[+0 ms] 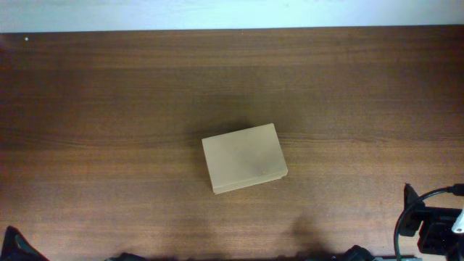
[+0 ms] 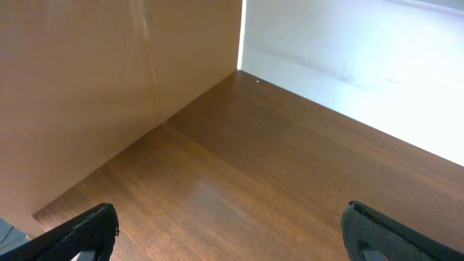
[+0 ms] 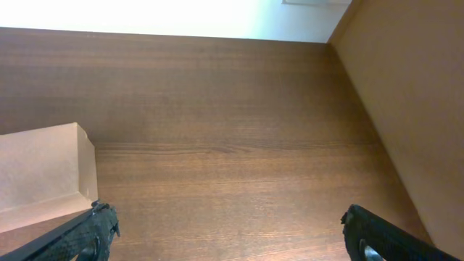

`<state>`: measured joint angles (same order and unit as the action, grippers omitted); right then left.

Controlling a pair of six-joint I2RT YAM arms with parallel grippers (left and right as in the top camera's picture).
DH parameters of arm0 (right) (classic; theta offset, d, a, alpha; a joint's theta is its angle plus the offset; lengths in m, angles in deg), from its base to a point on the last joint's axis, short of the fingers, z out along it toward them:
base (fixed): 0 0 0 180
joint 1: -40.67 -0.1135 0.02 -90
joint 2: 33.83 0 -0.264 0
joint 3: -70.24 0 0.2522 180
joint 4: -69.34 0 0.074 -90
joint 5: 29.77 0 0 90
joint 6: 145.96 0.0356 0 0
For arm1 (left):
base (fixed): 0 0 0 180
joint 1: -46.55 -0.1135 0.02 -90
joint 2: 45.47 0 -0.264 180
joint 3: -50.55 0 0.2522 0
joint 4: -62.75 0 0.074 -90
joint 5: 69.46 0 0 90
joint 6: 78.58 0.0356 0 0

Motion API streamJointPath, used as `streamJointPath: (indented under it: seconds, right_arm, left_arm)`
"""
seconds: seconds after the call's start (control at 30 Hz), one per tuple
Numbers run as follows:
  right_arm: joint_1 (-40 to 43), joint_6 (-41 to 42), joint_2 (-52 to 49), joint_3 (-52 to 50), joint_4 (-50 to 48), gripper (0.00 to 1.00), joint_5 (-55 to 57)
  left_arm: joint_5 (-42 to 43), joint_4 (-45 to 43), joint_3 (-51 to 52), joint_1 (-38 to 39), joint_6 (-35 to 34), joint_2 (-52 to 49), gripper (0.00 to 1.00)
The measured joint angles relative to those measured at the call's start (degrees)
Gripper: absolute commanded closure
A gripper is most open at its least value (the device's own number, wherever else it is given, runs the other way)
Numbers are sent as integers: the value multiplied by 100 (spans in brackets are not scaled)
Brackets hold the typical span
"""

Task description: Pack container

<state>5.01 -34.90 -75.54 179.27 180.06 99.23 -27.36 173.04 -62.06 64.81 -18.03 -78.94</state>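
A dark brown wooden table (image 1: 109, 109), its grain running left to right, fills the overhead view. A pale white wall (image 1: 217, 13) runs along its far edge. A tiny white speck (image 1: 27, 38) lies on the table near the far left corner, close to that edge. In the left wrist view a plain tan left panel (image 2: 94, 87) stands upright at the table's side and meets the wall at the corner. The right wrist view shows a matching right panel (image 3: 413, 109) upright along the other side.
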Motion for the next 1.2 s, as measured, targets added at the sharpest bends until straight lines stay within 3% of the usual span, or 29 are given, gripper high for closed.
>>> streamJointPath:
  seconds: [0.97,1.2]
  right_arm:
    - [39,-50,0,0,-11,1,9]
    - [1591,-98,138,-33,-1187,1,-2]
  left_arm:
    - [0,0,0,0,-2,0,1]
    - [-2,0,0,0,-2,0,1]
